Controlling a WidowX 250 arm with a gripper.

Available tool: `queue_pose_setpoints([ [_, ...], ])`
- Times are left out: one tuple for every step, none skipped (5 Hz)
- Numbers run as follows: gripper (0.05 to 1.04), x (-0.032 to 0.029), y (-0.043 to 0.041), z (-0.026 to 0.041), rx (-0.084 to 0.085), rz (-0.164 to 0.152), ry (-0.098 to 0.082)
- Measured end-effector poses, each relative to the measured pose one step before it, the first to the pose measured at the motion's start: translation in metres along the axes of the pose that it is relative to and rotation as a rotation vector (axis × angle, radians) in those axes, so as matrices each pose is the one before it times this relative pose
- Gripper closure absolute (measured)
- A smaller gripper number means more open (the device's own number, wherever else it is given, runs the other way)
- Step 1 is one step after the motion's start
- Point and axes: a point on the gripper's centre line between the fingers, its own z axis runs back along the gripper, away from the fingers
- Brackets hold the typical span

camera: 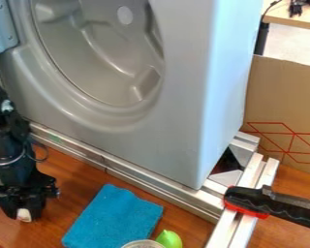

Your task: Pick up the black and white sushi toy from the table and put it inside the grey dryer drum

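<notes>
End effector (23,212) at lower left, pointing down over wooden desk (60,174), closed around small whitish object (24,216). Blue cloth (116,218) flat to its right; green object (169,239) beside round-rimmed item (143,244) at bottom edge. Grey front-loader shell (174,145) behind, along metal rails (128,175). Black-and-red handle (255,201) over rails at right.

Bright, mostly diffuse light, source not visible. Broad soft sheen on side of grey housing (225,82), strongest near upper part; front gently shaded, round recess (106,53) shows smooth light-to-dark gradients. Metal rails (135,174) catch narrow bright highlights. Floor (290,43) at upper right very pale, near washed out. Deep shadow in gap by housing's lower corner. Black arm (12,140) mostly dark, few small glints. Blue cloth (116,218) matte, evenly lit, no glare.
</notes>
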Motion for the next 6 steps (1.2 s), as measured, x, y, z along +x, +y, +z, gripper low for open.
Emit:
queue_pose_setpoints([
  [0.613, 0.00808, -0.00053, -0.00590, -0.0593, -0.0126, -0.0403],
  [0.627, 0.00211, -0.00109, 0.00345, -0.0099, 0.0055, 0.0183],
  [0.627, 0.01507, -0.02473, 0.04084, 0.0047, -0.0482, 0.0012],
  [0.627, 0.03060, -0.02944, 0.04066, 0.0591, -0.0627, 0.0147],
  [0.627, 0.02727, -0.01119, 0.03436, 0.0056, -0.0344, -0.0468],
  [0.627, 0.02859, -0.01046, 0.00320, 0.0892, -0.0312, -0.0242],
])
